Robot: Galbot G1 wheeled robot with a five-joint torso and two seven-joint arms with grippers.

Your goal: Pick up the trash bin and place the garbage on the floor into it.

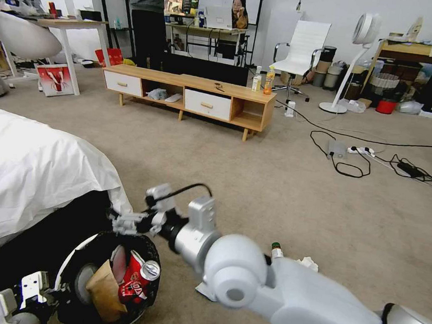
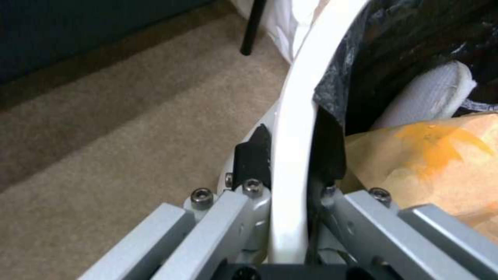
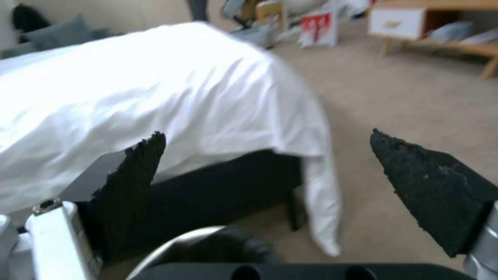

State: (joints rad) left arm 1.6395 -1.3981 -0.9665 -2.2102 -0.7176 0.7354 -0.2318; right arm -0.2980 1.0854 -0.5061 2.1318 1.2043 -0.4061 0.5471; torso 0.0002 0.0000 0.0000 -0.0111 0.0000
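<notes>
Room: beige-grey carpet floor (image 1: pixel 284 187), a white-sheeted bed (image 1: pixel 25 177) on the robot's left, a low wooden cabinet (image 1: pixel 191 92) farther back.
Trash bin: the trash bin (image 1: pixel 75 266) hangs tilted at the foot of the bed, black liner over its rim, already holding a brown cardboard piece (image 1: pixel 102 288), a red can (image 1: pixel 139 276) and a white tissue (image 2: pixel 430 97).
Handling: probably light and fairly stiff; smooth plastic could slip, so the rim is the sensible hold.
Left hand: the left hand (image 2: pixel 290 182) is pinching the white rim, one pad outside, one inside against the liner.
Right hand: the right hand (image 3: pixel 270 175) hovers high, facing the bed, arm reaching across, fingers spread and empty.
Left on the floor: a green-capped bottle (image 1: pixel 276 250) and another tissue (image 1: pixel 309 263), beside the right arm.
</notes>
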